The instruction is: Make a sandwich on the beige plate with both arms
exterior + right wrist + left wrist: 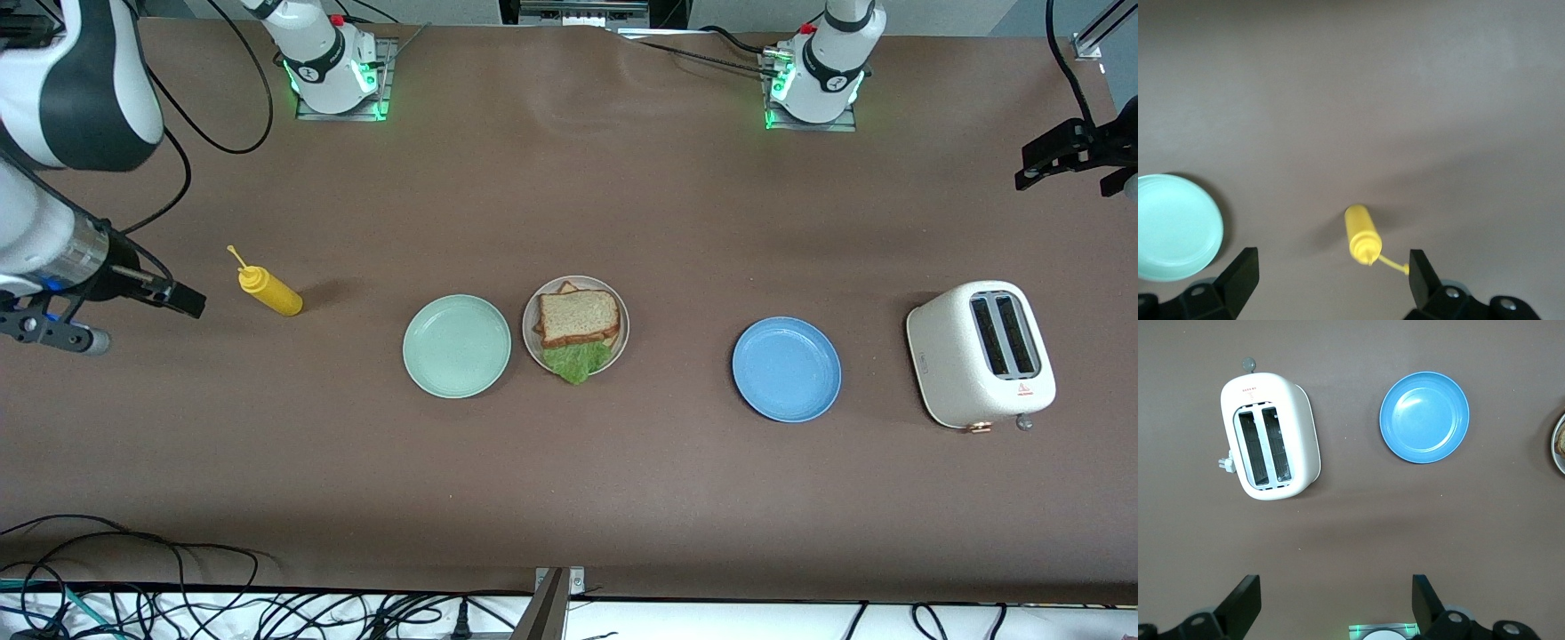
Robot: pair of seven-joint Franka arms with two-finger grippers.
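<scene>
The sandwich (pixel 578 317) lies on the beige plate (pixel 528 322) at mid-table: a brown bread slice on top, a second slice under it, and green lettuce (pixel 578 360) sticking out toward the front camera. The plate's edge just shows in the left wrist view (pixel 1559 443). My right gripper (pixel 182 302) is open and empty, up over the table at the right arm's end, beside a yellow bottle; its own view (pixel 1331 267) shows the jaws wide apart. My left gripper (pixel 1062 173) is open and empty, high over the left arm's end (pixel 1337 593).
A mint green plate (pixel 457 346) (pixel 1175 227) sits beside the beige plate toward the right arm's end. A blue plate (pixel 787 369) (pixel 1424 417) and a white toaster (pixel 982 354) (pixel 1269 437) sit toward the left arm's end. A yellow squeeze bottle (pixel 271 292) (pixel 1361 233) stands upright.
</scene>
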